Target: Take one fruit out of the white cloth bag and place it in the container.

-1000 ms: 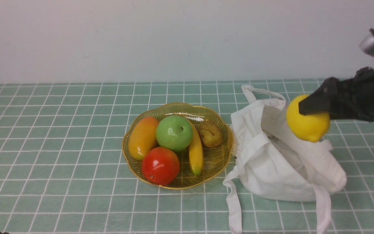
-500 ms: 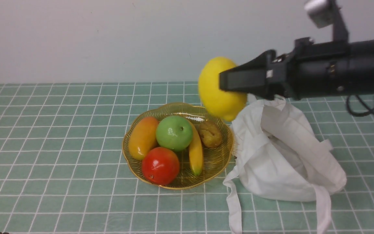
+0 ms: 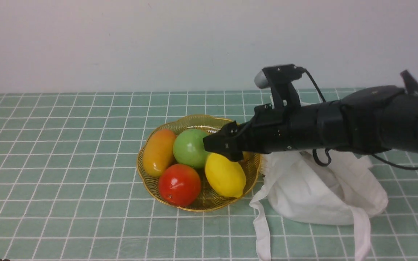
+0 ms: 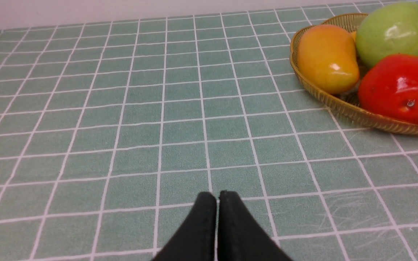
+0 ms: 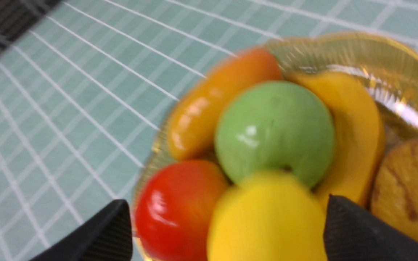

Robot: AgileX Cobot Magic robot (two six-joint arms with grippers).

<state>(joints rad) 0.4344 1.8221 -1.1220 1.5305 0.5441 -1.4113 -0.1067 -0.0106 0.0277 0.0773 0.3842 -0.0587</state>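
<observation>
One lemon, formerly clamped in right gripper above white cloth bag, now loose beneath its parted jaws, resting in golden bowl.

A green apple sits just left of the right pincer. A mango lies farther left and a red fruit lower left. A checked green tablecloth lies beneath.

Your right gripper has matt black, finely ribbed fingers. Just beneath them, the lemon is smooth and glossy, as are the green apple and red fruit beside it. The bowl is shiny, golden and solid, with a ribbed surface. Under the wrist, the bag is soft, matt, creased white cloth.
</observation>
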